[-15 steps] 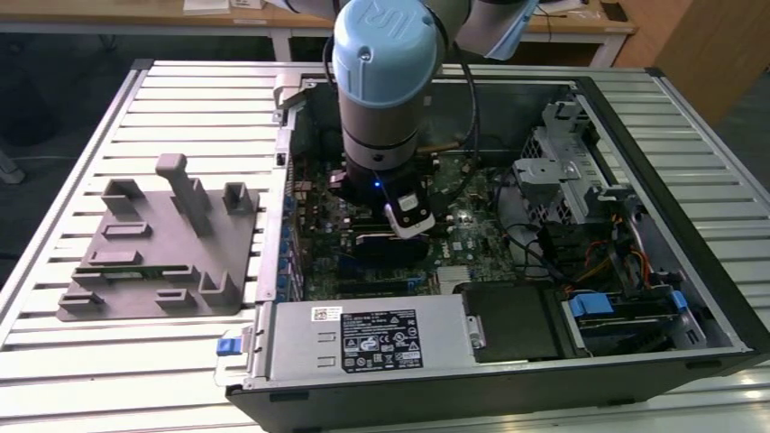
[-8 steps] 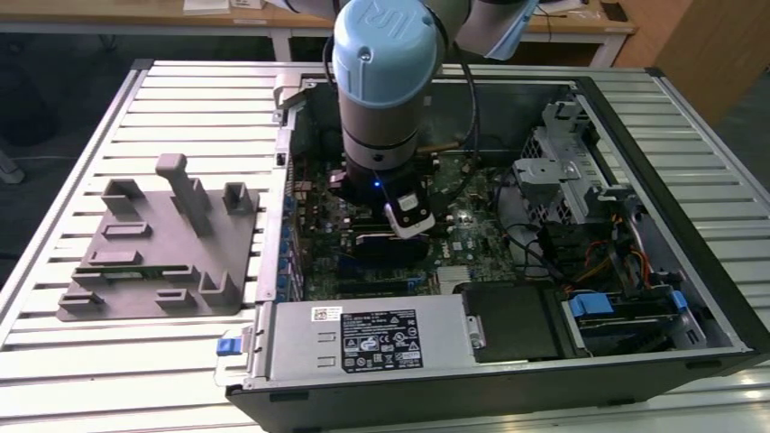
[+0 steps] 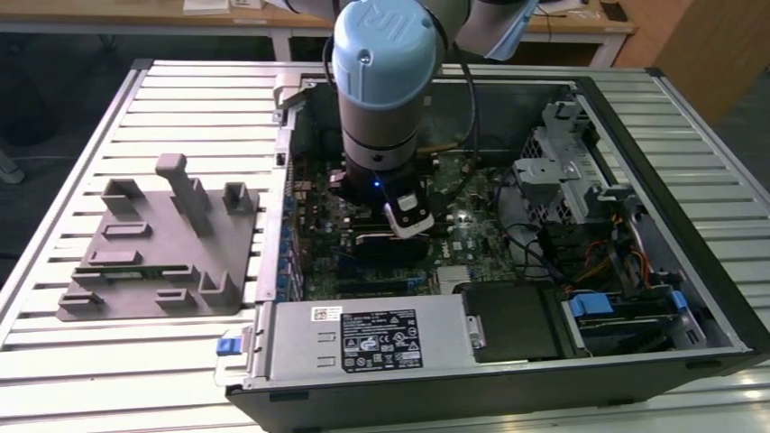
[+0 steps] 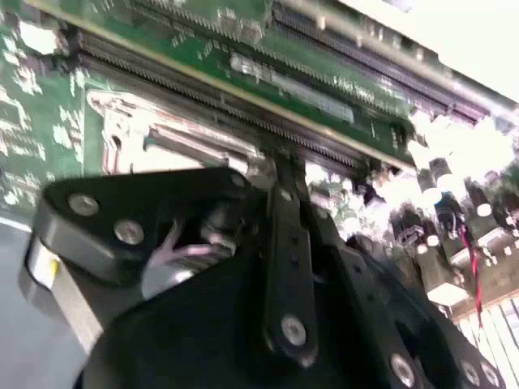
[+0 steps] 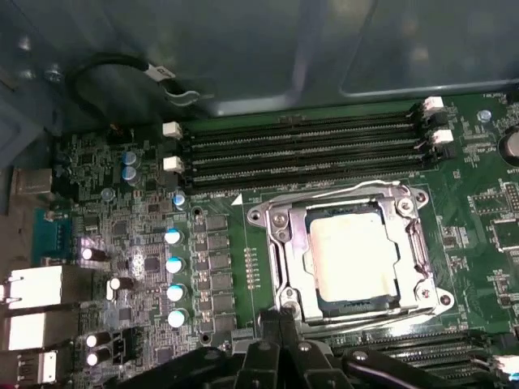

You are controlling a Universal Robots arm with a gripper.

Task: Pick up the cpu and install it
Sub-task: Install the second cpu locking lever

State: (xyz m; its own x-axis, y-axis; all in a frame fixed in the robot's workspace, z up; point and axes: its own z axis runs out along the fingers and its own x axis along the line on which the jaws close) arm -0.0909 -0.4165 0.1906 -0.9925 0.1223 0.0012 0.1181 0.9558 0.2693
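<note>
The gripper [image 3: 407, 221] hangs low inside the open computer case [image 3: 673, 271], at the centre of the exterior view; whether its jaws are apart or together I cannot tell. The cpu [image 5: 354, 251] lies seated in the motherboard socket [image 5: 280, 223], right of centre in the first wrist view, with the memory slots [image 5: 300, 150] above it. A grey fixture tray [image 3: 157, 244] rests on the worktop [image 3: 72, 361] at the exterior view's left.

Pale silver cpu [image 5: 354, 252] in silver socket frame [image 5: 280, 217], green motherboard [image 5: 219, 267], grey fixture tray [image 3: 157, 244].
</note>
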